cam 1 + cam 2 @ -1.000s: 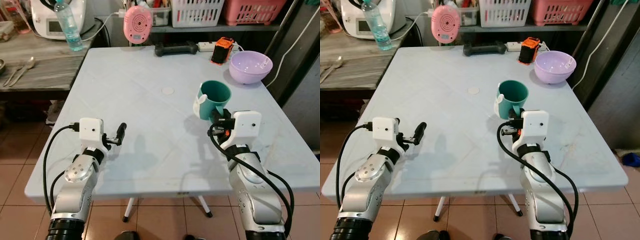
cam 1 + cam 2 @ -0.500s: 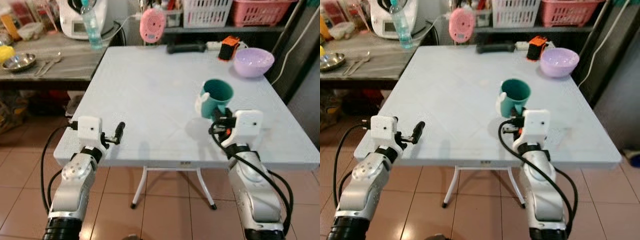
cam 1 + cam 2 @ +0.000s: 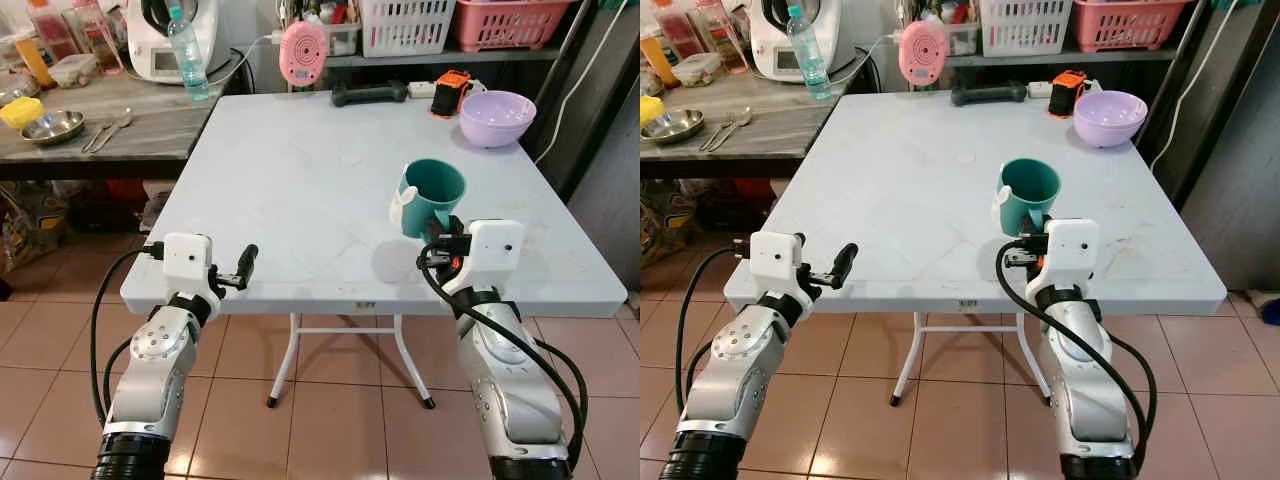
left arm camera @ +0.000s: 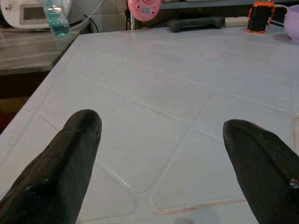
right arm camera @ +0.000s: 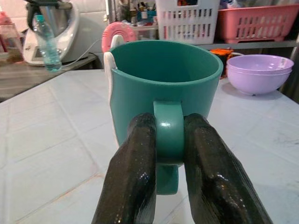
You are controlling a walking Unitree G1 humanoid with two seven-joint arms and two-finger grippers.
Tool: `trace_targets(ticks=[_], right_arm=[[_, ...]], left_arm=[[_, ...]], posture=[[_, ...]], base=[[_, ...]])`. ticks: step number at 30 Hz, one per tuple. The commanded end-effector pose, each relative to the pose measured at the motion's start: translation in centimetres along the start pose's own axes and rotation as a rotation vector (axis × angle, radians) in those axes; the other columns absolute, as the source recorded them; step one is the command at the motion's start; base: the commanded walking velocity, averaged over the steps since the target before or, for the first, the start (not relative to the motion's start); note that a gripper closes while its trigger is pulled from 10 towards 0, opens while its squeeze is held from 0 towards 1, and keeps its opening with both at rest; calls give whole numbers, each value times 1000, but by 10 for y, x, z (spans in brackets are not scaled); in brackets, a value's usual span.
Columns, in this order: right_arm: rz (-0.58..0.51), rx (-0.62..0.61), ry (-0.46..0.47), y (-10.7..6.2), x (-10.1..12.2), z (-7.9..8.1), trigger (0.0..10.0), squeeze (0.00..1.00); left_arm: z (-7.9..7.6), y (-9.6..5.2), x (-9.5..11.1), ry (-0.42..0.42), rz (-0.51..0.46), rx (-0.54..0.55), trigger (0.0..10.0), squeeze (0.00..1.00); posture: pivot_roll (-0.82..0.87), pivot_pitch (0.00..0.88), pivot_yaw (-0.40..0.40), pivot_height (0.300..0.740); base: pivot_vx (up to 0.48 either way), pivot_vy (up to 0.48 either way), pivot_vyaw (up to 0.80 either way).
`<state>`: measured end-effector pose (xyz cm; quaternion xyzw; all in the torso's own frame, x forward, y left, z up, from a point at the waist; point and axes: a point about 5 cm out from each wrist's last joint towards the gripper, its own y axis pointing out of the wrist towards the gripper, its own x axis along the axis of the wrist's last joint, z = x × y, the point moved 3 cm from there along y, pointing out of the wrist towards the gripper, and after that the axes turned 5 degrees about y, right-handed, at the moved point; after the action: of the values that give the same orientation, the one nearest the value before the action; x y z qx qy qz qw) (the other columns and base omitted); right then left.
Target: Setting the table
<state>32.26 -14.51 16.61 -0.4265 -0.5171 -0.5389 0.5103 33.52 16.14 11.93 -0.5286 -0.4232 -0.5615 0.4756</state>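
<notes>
Over the pale counter [image 3: 300, 180], the right tool [image 5: 170, 140] pinches the teal mug [image 3: 431, 197] by its handle, likely keeping it upright for carrying, while the left tool [image 4: 159, 154] hovers wide and empty at the near edge.

The right tool [image 5: 169, 140] hides part of the teal mug's [image 5: 163, 88] handle.

the table [image 3: 300, 190] is bare across its left half and middle, open to a gripper from the near edge. along the far edge stand a pink fan [image 3: 304, 52], dumbbell [image 3: 370, 93], orange device [image 3: 452, 92] and, at the far right corner, a purple bowl [image 3: 497, 117].
</notes>
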Motion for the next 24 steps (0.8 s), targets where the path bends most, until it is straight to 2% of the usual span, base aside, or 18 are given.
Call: trace_targets(ticks=[1, 24], right_arm=[[-31, 10, 0, 4, 7, 4, 10000, 0], [-40, 15, -2, 5, 6, 6, 10000, 0]], left_arm=[[2, 2, 3, 11, -12, 0, 10000, 0], [-4, 3, 4, 25, -36, -23, 10000, 0]], posture=[[0, 25, 56, 740], [11, 22, 58, 740]], base=[[0, 480, 0], [0, 480, 0]])
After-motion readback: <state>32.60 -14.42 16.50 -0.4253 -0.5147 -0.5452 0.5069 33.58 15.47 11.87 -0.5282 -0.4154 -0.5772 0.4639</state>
